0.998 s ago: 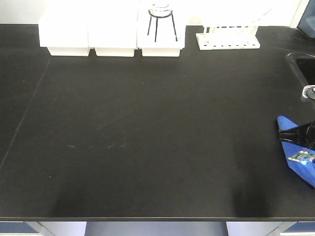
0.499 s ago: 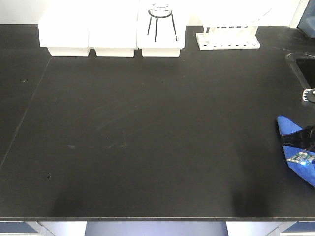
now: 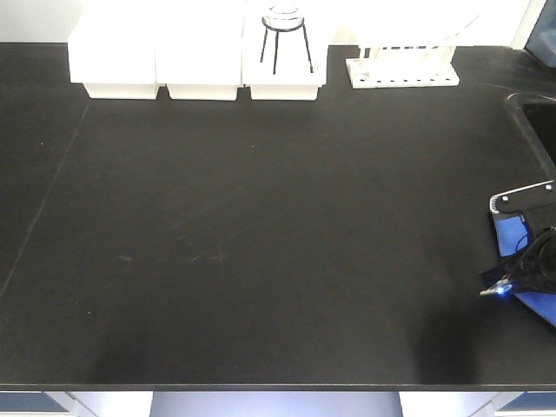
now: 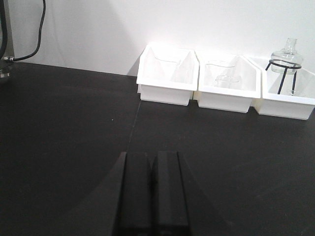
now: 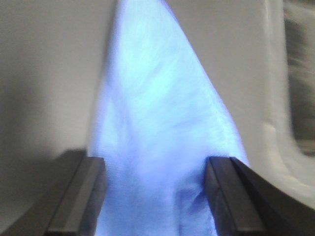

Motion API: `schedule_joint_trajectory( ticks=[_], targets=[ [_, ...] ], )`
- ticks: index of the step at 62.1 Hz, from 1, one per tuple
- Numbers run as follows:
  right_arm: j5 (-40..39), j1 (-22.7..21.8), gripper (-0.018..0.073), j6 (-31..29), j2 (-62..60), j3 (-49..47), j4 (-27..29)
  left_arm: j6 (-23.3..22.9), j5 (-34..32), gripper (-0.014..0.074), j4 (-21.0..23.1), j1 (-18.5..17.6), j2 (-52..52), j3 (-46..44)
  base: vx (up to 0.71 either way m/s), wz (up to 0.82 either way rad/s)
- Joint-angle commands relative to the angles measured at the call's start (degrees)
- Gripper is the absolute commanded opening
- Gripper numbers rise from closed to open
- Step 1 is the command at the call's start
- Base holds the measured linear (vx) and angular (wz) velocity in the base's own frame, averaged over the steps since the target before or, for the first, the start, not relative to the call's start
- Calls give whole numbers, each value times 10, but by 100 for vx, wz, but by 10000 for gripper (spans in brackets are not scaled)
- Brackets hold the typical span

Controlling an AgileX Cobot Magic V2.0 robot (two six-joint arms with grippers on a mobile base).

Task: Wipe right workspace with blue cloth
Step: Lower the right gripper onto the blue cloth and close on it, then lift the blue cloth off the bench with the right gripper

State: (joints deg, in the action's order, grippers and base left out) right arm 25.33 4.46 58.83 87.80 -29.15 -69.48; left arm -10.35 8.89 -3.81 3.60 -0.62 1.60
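Blue cloth (image 5: 162,132) lies at the bench's near right edge, running up between the right gripper (image 5: 155,196) fingers, which stand apart and haven't pinched it. Best to clench low on the fabric, keeping it flat on the black benchtop (image 3: 261,217). Left gripper (image 4: 151,191) sits clenched and empty, far left.

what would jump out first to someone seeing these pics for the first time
The bright blue cloth stands out at the right edge of the wide black benchtop, partly under the right hand; the right wrist view shows it filling the space between the two spread fingers. Next come the white bins lined up along the back wall, one holding a glass flask on a black stand.
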Motion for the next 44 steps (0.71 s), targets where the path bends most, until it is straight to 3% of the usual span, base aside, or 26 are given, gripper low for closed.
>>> schedule_joint_trajectory(
  ticks=[1, 12, 25, 35, 44],
  targets=[
    [16, -3, 442, 62, -2, -16, -90, -5, -48, -6, 0, -2, -9, 17, 0, 0],
    [-34, -3, 299, 135, 1, -16, -128, -5, -48, -6, 0, -2, -9, 17, 0, 0],
    [-118, -3, -14, 136, -6, -16, -119, -5, -48, -6, 0, -2, -9, 17, 0, 0],
    [-176, -3, -9, 140, -58, -16, -105, -5, -48, -6, 0, -2, -9, 17, 0, 0],
    [-213, -3, -8, 153, -147, -14, -61, -5, -48, -6, 0, -2, -9, 17, 0, 0]
  ],
)
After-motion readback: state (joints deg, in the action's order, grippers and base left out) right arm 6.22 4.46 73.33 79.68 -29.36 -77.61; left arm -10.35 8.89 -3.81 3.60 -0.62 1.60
